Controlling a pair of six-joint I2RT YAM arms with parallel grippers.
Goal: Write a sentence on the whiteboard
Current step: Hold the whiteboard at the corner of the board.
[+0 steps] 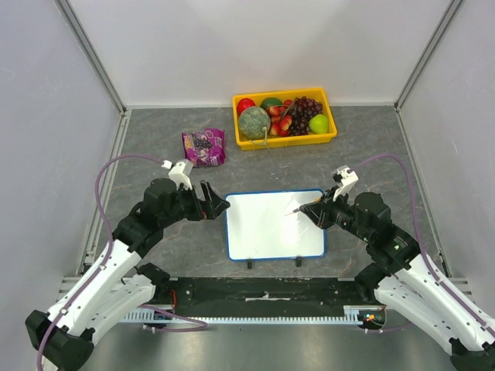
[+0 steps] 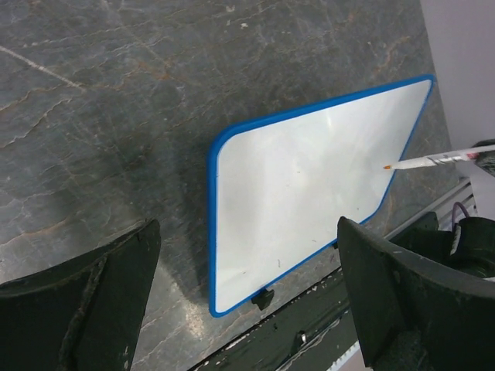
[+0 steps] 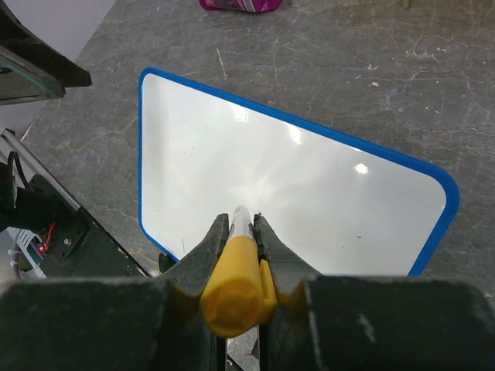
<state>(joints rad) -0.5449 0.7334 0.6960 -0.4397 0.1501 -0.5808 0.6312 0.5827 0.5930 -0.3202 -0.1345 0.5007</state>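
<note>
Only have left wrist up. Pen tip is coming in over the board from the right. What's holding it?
Observer: The right gripper, shut on the marker. The marker's yellow end sits between the fingers.
Operator: Anything further back?
Observer: A yellow tray of fruit toward the far wall, with a purple packet to its left.
Operator: And my side, seen from above?
Observer: The left gripper is open, beside the far-left corner of the whiteboard. It doesn't touch.
</note>
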